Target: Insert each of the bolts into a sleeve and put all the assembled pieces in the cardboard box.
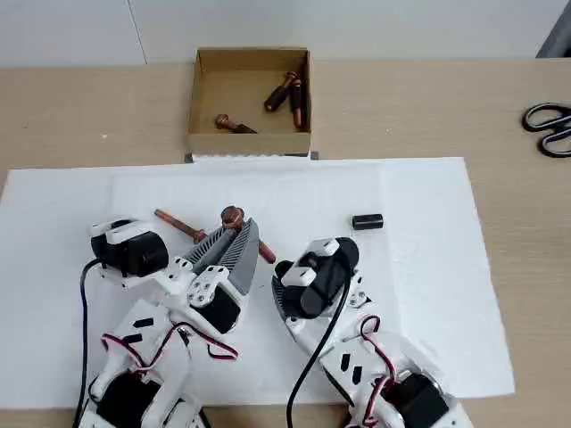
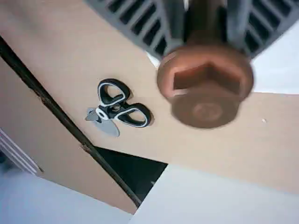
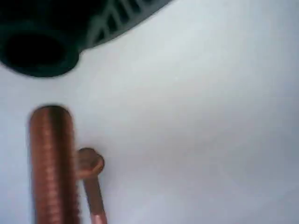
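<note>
Near the box (image 1: 250, 143), left gripper (image 1: 235, 234) pinched a bolt (image 2: 205, 88) aimed at right gripper's (image 3: 60, 32) clamped sleeve (image 3: 37, 49), evidently for insertion.

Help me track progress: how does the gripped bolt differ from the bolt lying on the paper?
The gripped bolt is clamped in the left gripper; the lying bolt is free, untouched. The gripped bolt is raised off the paper; the lying bolt rests flat on it. Both are copper-coloured.

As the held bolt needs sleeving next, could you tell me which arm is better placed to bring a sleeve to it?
Right: it holds a sleeve close to the threaded end of the bolt, while the left end effector is shut on that bolt.
</note>
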You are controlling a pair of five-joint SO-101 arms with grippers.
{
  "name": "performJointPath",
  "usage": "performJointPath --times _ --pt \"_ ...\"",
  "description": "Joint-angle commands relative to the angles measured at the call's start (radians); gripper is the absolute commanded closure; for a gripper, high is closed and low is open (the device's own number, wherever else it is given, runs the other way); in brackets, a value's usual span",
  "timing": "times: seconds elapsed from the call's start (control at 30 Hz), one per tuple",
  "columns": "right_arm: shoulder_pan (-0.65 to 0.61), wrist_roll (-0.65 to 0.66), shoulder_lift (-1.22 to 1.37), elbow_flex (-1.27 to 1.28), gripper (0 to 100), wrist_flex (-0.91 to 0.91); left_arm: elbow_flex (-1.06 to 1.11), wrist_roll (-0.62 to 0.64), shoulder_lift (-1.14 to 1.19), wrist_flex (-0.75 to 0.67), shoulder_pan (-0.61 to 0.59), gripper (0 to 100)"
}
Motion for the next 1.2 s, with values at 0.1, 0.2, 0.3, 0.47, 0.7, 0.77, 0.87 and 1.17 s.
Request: performJointPath --times 0.1,0.2,0.3,0.47,0.7,0.77,0.87,1.17 --pt "-0.008 0.103 -0.004 0.006 99.6 -0.021 -0.007 0.002 -0.012 0.006 0.064 99" --pt "-0.008 0.143 -0.005 0.008 99.6 -0.027 -0.007 0.0 -0.014 0.02 0.077 99" --pt "-0.007 0.146 -0.005 0.008 99.6 -0.027 -0.007 -0.002 -0.014 0.02 0.077 99" --pt "-0.004 0.146 -0.005 0.008 99.6 -0.028 -0.007 -0.02 -0.014 0.02 0.075 99" --pt "-0.004 0.146 -0.005 0.005 99.6 -0.028 -0.002 -0.058 -0.012 0.052 0.078 99" --pt "-0.004 0.146 -0.005 0.005 99.6 -0.028 -0.002 -0.058 -0.012 0.091 0.078 99" --pt "-0.004 0.146 -0.005 0.003 99.6 -0.028 -0.002 -0.058 -0.014 0.144 0.078 99" --pt "-0.005 0.144 -0.005 0.006 99.6 -0.071 0.021 -0.057 -0.014 0.155 0.138 99"
